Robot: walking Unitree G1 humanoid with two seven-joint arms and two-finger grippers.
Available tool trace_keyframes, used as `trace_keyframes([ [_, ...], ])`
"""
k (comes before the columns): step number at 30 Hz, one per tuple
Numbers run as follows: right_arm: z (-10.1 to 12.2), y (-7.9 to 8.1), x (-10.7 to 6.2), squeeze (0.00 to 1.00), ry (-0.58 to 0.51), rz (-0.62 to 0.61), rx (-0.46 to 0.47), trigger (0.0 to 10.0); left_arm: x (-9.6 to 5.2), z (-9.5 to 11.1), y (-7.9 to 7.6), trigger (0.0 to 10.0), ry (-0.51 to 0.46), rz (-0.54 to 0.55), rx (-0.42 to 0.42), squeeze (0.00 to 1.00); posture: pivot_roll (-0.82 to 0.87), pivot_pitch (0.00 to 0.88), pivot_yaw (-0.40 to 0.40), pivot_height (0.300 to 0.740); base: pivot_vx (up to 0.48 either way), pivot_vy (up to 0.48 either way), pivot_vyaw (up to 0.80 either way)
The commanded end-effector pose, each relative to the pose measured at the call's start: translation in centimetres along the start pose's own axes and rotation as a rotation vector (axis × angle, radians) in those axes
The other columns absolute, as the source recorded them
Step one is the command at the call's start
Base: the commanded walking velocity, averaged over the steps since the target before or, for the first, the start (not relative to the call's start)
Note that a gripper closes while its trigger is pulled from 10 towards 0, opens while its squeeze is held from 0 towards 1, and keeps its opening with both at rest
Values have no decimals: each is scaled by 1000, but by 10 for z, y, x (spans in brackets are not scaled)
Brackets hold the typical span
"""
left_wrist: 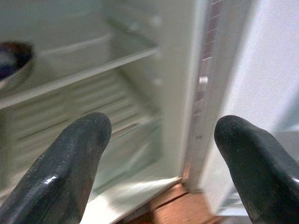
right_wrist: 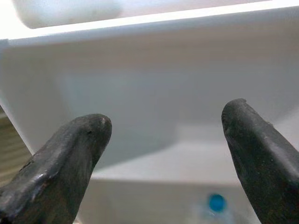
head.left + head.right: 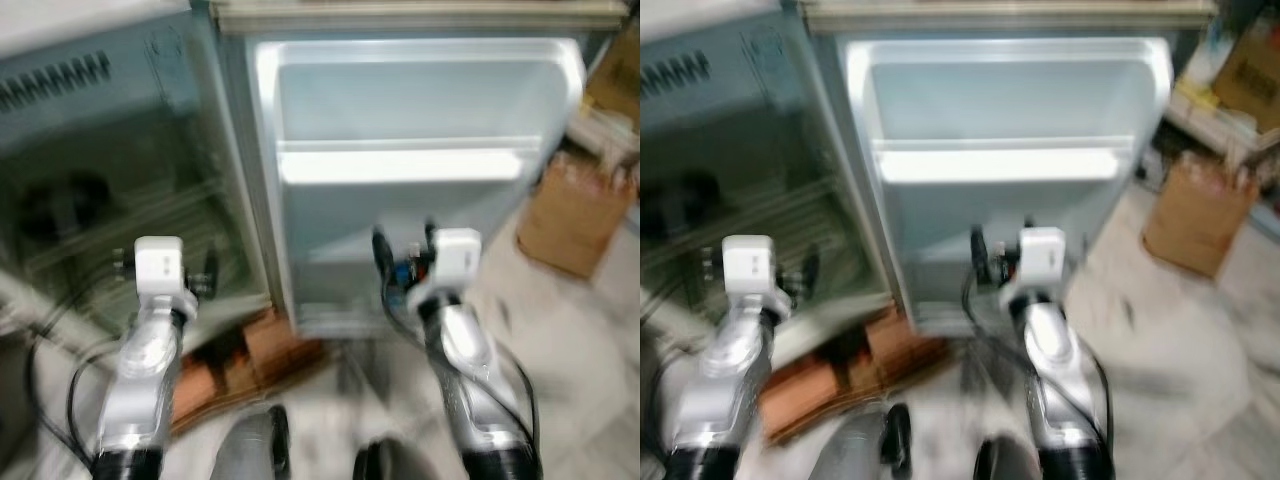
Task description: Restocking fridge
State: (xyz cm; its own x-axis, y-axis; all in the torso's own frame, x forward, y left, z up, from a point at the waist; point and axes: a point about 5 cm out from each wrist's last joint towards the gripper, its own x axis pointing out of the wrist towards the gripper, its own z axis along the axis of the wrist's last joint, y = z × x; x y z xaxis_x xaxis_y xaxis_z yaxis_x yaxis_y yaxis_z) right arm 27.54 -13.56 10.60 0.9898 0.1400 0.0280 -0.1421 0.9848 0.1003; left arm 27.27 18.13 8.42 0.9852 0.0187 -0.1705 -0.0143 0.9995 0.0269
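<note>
Two grippers, left (image 1: pixel 159 163) and right (image 2: pixel 163 163), hover with fingers spread and empty before the fridge (image 3: pixel 110 200), ready to load. Its door (image 3: pixel 420 110) stands swung wide, giving access; a bottle (image 2: pixel 216 205) sits in the lower door bin.

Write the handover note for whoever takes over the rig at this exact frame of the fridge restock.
Left gripper: fingers open, holding nothing, raised toward the fridge interior.
Right gripper: fingers open, holding nothing, facing the open fridge door and its white door shelf.
Things: a dark bowl sits on an inner shelf; something with a blue cap, blurred, lies low in the door. A brown paper bag stands on the floor to the right.
Done: door open. Left: no item in hand, so the stocking itself. Head views are blurred.
</note>
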Motion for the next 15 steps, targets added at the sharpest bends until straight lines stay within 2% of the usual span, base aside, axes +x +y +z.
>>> trace_keyframes([
  [1,-1,0,0,0,0,-8,12,10000,1,2,1,10000,-5,-6,14,0,59,58,19,740,-247,0,0],
  [6,-2,-1,0,0,-3,-22,21,10000,2,1,-1,10000,0,-13,13,0,54,46,23,740,-247,0,0],
  [15,-4,-4,0,0,0,-37,0,10000,4,0,0,10000,4,-22,23,0,51,46,25,740,0,0,0],
])
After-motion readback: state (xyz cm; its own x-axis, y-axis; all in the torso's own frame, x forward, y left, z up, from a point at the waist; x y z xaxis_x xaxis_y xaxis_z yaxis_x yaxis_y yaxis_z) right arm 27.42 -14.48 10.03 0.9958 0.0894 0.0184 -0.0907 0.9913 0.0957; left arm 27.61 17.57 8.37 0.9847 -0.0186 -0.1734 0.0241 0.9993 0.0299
